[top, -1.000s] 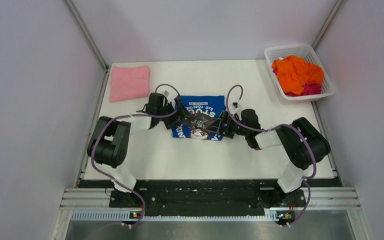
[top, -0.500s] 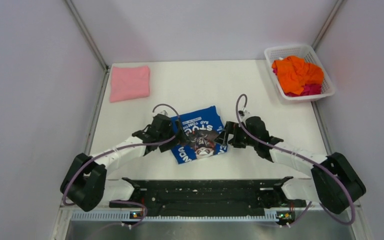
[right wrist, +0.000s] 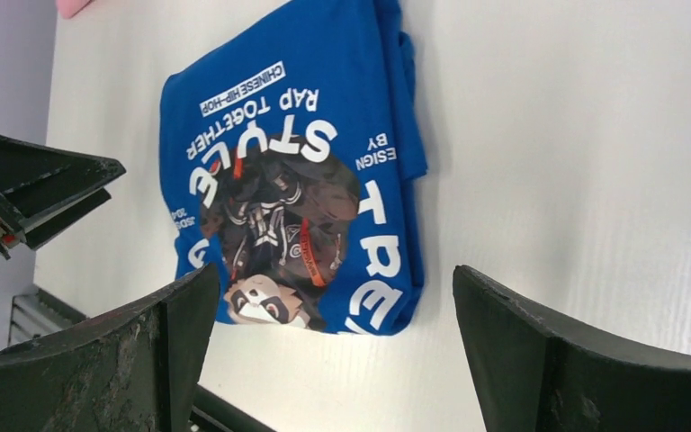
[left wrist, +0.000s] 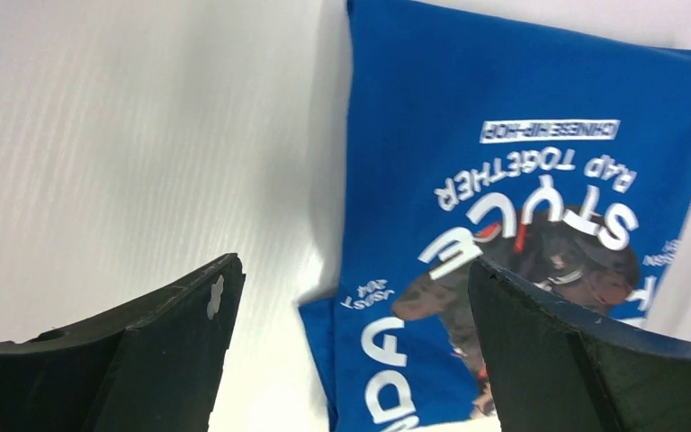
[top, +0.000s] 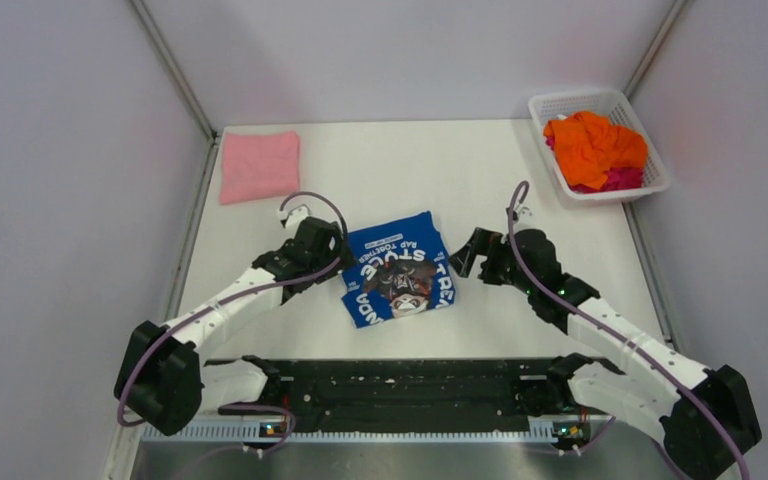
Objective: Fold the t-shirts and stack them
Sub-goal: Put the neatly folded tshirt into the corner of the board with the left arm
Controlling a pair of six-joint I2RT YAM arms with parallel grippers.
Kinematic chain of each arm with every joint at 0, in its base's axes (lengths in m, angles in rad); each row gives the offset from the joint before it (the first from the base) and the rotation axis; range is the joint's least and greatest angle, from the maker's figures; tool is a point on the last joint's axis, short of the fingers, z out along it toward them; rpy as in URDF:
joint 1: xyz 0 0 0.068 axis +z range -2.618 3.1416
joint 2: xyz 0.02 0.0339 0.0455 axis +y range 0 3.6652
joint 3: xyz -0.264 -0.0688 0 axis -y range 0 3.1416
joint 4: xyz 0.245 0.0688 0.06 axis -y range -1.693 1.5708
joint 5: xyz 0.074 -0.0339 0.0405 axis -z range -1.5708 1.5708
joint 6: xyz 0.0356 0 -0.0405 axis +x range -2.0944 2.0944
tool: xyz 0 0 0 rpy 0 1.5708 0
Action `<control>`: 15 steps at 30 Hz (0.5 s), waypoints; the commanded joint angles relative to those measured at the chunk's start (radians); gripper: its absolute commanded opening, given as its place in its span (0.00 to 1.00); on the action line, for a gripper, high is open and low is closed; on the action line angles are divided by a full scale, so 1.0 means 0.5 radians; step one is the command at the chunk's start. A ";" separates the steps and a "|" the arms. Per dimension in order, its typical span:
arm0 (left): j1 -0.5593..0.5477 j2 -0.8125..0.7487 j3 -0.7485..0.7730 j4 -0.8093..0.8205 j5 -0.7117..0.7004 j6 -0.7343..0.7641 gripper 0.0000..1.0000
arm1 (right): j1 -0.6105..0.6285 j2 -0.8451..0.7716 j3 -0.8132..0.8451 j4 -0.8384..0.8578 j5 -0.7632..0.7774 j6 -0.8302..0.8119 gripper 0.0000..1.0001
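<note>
**Flanking the folded blue shirt, both grippers spread and empty**

Top external view: the left gripper [top: 336, 262] and the right gripper [top: 465, 255] face each other across the table [top: 520, 310]. The blue t-shirt [top: 398, 282] lies flat between them, folded into a slightly skewed rectangle with its print facing up. It is just beside each gripper's tips; whether the left one touches its edge cannot be told. Both sets of jaws stand wide apart and hold nothing. Well beyond the left gripper, toward the far left corner, lies the pink t-shirt [top: 259, 165], folded. Well beyond the right gripper, at the far right corner, stands the white basket [top: 572, 100]. It holds the orange t-shirt [top: 595, 145], bunched over the magenta t-shirt [top: 628, 178].

Left wrist view: the left gripper [left wrist: 355, 270] is spread wide, its dark fingers [left wrist: 144, 360] low in the corners with no cloth pinched between them. The blue t-shirt [left wrist: 504, 99] lies ahead of the tips, mostly toward the right finger.

Right wrist view: the right gripper [right wrist: 333, 279] is likewise wide open and empty. The blue t-shirt [right wrist: 342, 54] lies ahead of it, its near edge showing in the gap between the fingers. The left gripper [right wrist: 27, 193] shows past the shirt's far side, close to it.
</note>
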 commanded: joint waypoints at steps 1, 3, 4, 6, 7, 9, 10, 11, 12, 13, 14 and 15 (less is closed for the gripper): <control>0.106 0.128 -0.074 0.147 0.042 0.055 0.99 | 0.012 -0.148 0.024 -0.169 0.209 -0.059 0.99; 0.160 0.228 -0.085 0.240 0.145 0.074 0.99 | 0.012 -0.176 0.017 -0.198 0.212 -0.084 0.99; 0.172 0.286 -0.072 0.270 0.188 0.089 0.99 | 0.013 -0.188 0.013 -0.207 0.219 -0.096 0.99; 0.181 0.411 -0.014 0.280 0.230 0.108 0.98 | 0.012 -0.194 0.010 -0.224 0.230 -0.116 0.99; 0.182 0.473 0.018 0.276 0.253 0.116 0.96 | 0.012 -0.193 0.011 -0.233 0.233 -0.130 0.99; 0.183 0.593 0.087 0.258 0.359 0.119 0.88 | 0.012 -0.188 0.021 -0.248 0.246 -0.147 0.99; 0.179 0.635 0.097 0.261 0.454 0.116 0.83 | 0.012 -0.187 0.021 -0.256 0.254 -0.156 0.99; 0.179 0.672 0.091 0.277 0.518 0.100 0.81 | 0.012 -0.187 0.021 -0.261 0.262 -0.157 0.99; 0.171 0.697 0.073 0.301 0.597 0.071 0.80 | 0.012 -0.190 0.019 -0.264 0.274 -0.160 0.99; 0.161 0.719 0.046 0.335 0.654 0.044 0.79 | 0.012 -0.192 0.016 -0.266 0.283 -0.160 0.99; 0.145 0.740 0.021 0.368 0.686 0.015 0.79 | 0.012 -0.195 0.013 -0.267 0.291 -0.164 0.99; 0.128 0.758 0.010 0.376 0.706 -0.014 0.79 | 0.011 -0.200 0.009 -0.267 0.298 -0.167 0.99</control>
